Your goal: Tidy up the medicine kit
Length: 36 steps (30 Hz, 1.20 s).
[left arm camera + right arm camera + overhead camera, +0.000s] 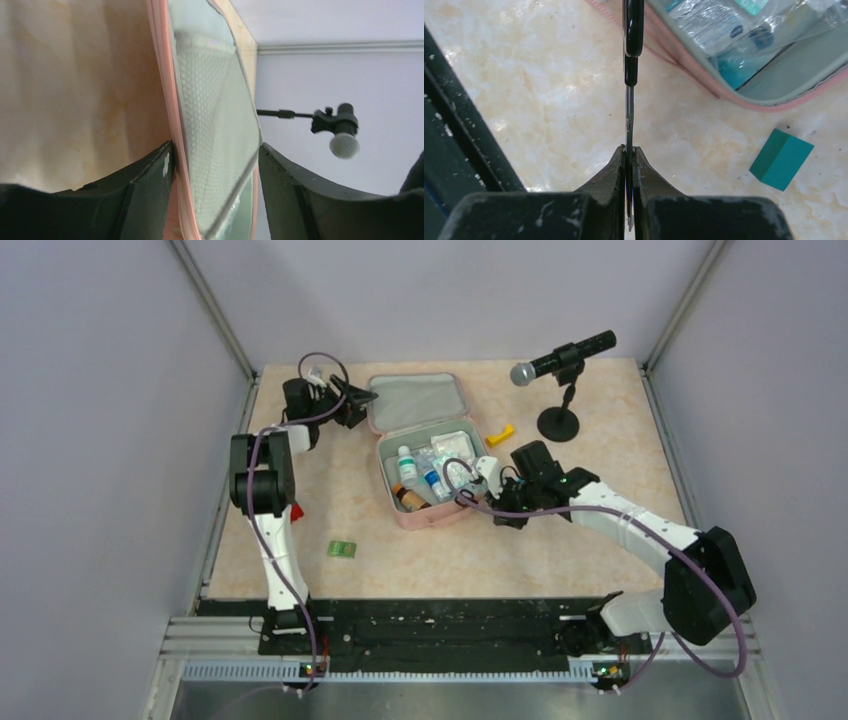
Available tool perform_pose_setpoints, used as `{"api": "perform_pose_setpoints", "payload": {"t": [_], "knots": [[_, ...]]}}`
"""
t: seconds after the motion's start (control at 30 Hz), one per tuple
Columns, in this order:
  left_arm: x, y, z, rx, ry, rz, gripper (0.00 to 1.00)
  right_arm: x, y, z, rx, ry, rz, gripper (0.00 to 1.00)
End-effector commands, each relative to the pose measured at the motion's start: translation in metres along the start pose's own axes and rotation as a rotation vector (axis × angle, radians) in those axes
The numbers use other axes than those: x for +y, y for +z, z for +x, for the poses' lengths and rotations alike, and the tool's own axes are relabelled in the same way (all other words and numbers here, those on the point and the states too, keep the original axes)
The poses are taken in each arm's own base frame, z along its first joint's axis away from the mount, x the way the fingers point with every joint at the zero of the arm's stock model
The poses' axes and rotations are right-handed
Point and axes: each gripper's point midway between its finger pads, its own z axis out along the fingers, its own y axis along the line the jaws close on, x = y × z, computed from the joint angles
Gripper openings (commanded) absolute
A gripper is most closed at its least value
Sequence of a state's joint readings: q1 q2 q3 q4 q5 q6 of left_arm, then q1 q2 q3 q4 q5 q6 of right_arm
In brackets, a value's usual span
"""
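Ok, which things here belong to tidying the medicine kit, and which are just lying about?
Job: soft pink zip-around fabric medicine kit; small bottles inside; thin black-handled metal blade in right tool; likely loose teal box and green packet.
Lying about: black microphone on stand.

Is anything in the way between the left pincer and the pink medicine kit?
No, nothing visible is. The left pincer straddles the open lid of the medicine kit, with one finger on each side.

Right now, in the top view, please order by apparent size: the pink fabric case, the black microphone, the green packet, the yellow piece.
1. Soft pink fabric zip case
2. Black microphone on its stand
3. Small yellow piece and flat green packet: alike, so unranked.
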<state>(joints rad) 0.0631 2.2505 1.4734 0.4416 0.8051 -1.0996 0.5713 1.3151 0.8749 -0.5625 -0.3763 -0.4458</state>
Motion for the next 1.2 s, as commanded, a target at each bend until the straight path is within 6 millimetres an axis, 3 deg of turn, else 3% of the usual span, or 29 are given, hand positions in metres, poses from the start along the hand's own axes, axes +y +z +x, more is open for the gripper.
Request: {"api": "perform_pose_setpoints", "payload": {"t": [0.0,0.13,0.23,0.37,0.53,0.8,1.0,1.17], "knots": [[-0.106,-0.043,0.005,0.011,0.228,0.277,0.65,-0.039,0.012,-0.027,-0.084,-0.023,0.132,0.00],[-0.138,-0.067,0.025,0.027,0.312,0.360,0.65,-0.057,0.022,-0.031,-0.095,-0.002,0.193,0.00],[-0.148,-0.079,0.043,0.045,0.350,0.388,0.66,-0.065,0.028,-0.030,-0.087,-0.004,0.217,0.00],[-0.149,-0.093,0.073,0.070,0.368,0.396,0.66,-0.076,0.031,-0.037,-0.117,-0.035,0.260,0.00],[-0.153,-0.123,0.107,0.077,0.454,0.383,0.67,-0.090,0.036,-0.053,-0.139,-0.063,0.285,0.00],[-0.150,-0.158,0.135,0.028,0.770,0.222,0.71,-0.102,0.054,-0.088,-0.207,-0.088,0.242,0.00],[-0.154,-0.162,0.126,-0.040,0.856,0.176,0.72,-0.094,0.031,-0.119,-0.259,-0.056,0.199,0.00],[-0.147,-0.155,0.120,-0.047,0.851,0.148,0.70,-0.053,-0.008,-0.138,-0.278,0.102,0.041,0.00]]}}
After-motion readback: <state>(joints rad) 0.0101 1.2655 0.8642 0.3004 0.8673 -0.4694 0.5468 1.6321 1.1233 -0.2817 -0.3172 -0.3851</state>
